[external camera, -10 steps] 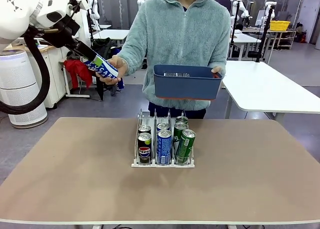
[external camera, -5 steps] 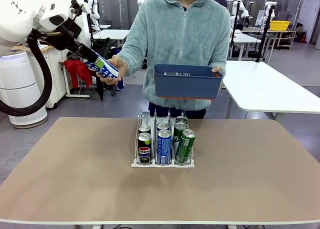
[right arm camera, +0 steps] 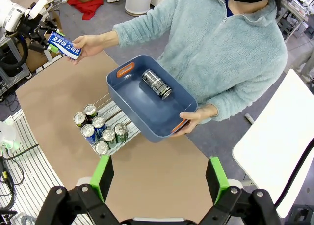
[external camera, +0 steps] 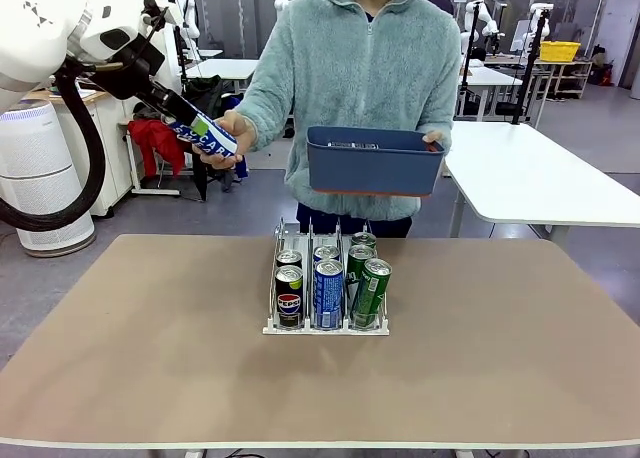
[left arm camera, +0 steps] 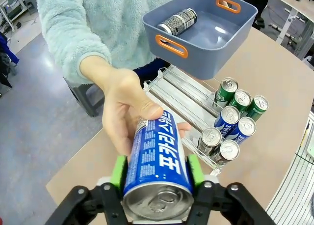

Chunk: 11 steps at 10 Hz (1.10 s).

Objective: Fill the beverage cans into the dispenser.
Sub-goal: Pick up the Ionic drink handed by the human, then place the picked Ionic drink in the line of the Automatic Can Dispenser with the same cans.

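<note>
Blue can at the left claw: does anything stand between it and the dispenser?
Yes: the person's hand grips the blue can's far end, and the blue bin hangs high by the dispenser's back end.

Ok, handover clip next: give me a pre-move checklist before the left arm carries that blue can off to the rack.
1. Pads of the left gripper on both sides of the Pocari Sweat can: ok.
2. Can released by the person's hand: not ok, it wraps the can.
3. Grip firm enough to carry: cannot tell.
4. Room in the middle lane of the dispenser behind the two blue cans: ok.
5. The right gripper open, holding nothing: ok.
</note>
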### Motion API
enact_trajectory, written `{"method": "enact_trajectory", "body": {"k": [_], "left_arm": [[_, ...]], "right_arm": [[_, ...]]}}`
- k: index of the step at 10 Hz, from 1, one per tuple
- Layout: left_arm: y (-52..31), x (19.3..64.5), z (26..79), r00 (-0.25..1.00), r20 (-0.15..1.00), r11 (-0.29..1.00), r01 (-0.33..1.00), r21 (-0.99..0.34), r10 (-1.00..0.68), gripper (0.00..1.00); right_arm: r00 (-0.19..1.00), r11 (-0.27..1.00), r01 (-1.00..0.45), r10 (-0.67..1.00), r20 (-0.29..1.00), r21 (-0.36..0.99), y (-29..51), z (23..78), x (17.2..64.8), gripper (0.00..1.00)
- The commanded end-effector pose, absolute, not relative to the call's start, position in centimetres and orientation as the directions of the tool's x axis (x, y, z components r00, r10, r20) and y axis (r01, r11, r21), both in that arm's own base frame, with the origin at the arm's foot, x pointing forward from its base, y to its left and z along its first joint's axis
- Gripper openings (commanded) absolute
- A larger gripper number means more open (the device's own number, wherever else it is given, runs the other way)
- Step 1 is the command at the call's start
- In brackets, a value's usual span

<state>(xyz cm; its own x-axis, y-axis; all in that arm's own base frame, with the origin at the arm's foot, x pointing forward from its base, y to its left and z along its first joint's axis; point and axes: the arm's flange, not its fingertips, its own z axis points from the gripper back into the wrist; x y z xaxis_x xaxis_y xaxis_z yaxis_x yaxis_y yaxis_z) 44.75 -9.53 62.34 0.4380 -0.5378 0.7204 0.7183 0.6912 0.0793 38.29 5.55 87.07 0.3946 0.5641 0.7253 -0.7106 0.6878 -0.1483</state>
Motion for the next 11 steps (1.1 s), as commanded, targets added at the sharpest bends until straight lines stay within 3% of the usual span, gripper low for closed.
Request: {"method": "enact_trajectory", "body": {"k": [1, 2, 3, 4, 11], "left_arm": [[-9.41, 44.61, 62.29, 0.455, 0.721, 0.707, 0.704, 0.067, -0.522, 0.00], [-9.27, 44.50, 62.34, 0.470, 0.715, 0.718, 0.693, 0.064, -0.517, 0.13], [-9.18, 44.44, 62.39, 0.476, 0.717, 0.726, 0.685, 0.061, -0.509, 0.03], [-9.17, 44.47, 62.41, 0.482, 0.715, 0.728, 0.684, 0.054, -0.506, 0.00], [-9.34, 44.73, 62.42, 0.474, 0.718, 0.718, 0.695, 0.050, -0.509, 0.00]], "right_arm": [[0.387, 0.678, -0.719, 0.574, 0.722, -0.153, 5.64, 87.04, 38.18, 1.00], [0.387, 0.678, -0.719, 0.574, 0.722, -0.153, 5.64, 87.04, 38.18, 1.00], [0.387, 0.678, -0.719, 0.574, 0.722, -0.153, 5.64, 87.04, 38.18, 1.00], [0.387, 0.678, -0.719, 0.574, 0.722, -0.153, 5.64, 87.04, 38.18, 1.00], [0.387, 0.678, -0.719, 0.574, 0.722, -0.153, 5.64, 87.04, 38.18, 1.00]]}}
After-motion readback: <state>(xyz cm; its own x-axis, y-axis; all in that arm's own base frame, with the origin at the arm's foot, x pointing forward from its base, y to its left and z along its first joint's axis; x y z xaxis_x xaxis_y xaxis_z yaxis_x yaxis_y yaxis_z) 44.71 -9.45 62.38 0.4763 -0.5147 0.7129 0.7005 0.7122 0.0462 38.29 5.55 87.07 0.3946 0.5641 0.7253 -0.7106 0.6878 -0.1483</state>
